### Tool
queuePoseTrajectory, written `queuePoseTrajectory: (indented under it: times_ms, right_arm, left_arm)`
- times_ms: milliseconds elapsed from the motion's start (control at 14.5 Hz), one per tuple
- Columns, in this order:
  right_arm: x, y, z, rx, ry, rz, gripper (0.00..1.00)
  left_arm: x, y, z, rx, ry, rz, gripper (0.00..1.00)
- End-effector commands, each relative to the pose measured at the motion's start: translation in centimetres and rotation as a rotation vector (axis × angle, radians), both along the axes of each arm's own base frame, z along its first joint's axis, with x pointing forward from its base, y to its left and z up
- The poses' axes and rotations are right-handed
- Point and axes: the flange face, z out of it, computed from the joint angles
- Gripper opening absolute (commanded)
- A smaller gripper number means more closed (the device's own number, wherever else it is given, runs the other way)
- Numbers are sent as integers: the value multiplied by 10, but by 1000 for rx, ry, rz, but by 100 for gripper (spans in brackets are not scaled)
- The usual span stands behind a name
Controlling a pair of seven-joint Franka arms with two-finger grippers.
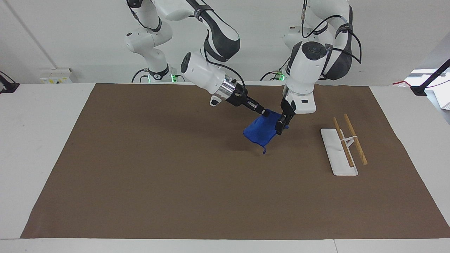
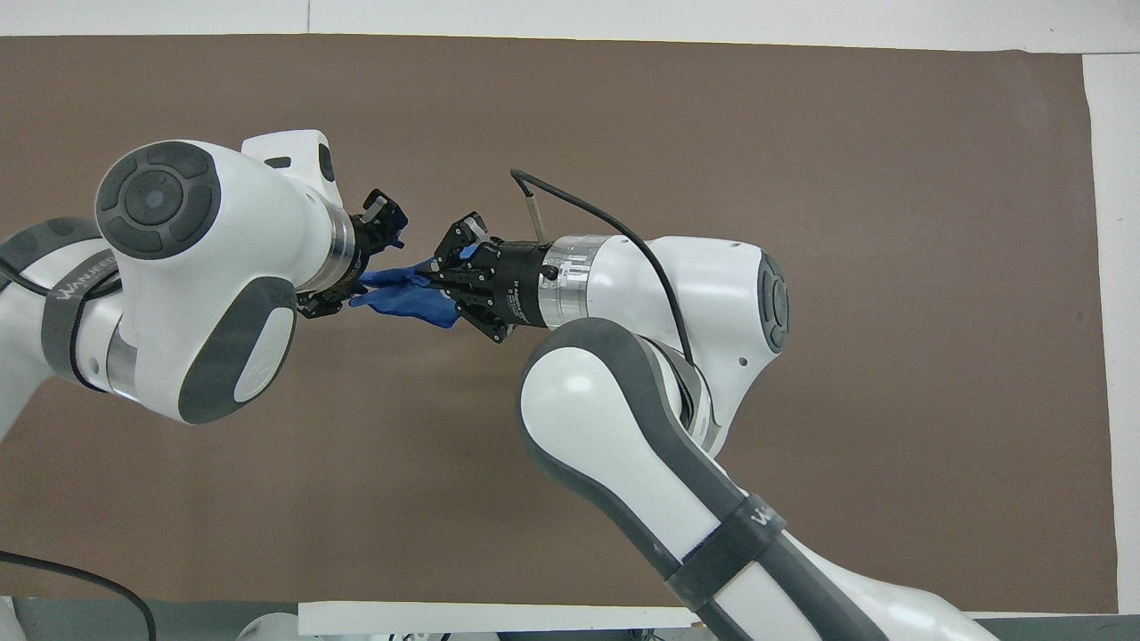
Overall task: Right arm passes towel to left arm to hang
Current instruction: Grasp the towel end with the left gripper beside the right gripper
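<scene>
The bright blue towel (image 1: 260, 133) hangs above the brown mat, held by its upper corner, with a small loop dangling at its lowest corner. My right gripper (image 1: 266, 113) is shut on that corner; in the overhead view (image 2: 434, 280) the towel (image 2: 405, 298) sticks out from it toward the left arm. My left gripper (image 1: 281, 124) is at the towel's other upper edge. In the overhead view (image 2: 352, 263) its fingers stand wide apart on either side of the towel's free end, open.
A white rack base (image 1: 332, 147) with two wooden rods (image 1: 355, 138) stands on the brown mat (image 1: 140, 175) toward the left arm's end of the table; the left arm hides it in the overhead view. White table surface surrounds the mat.
</scene>
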Motion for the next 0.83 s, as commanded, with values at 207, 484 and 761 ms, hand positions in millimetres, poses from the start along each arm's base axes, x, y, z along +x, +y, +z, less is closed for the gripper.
queuePoseTrajectory:
  times_ms: [207,484,761]
  right_arm:
    - [3,2,0,14,10,-26,0]
    - [3,2,0,14,10,-26,0]
    - [3,2,0,13,11,-26,26]
  left_arm:
    - [-1,6,-3,-12,-4,21,12]
    - [1,11,-3,-11,-1,29,5]
    - [2,12,-3,-11,-1,31,0]
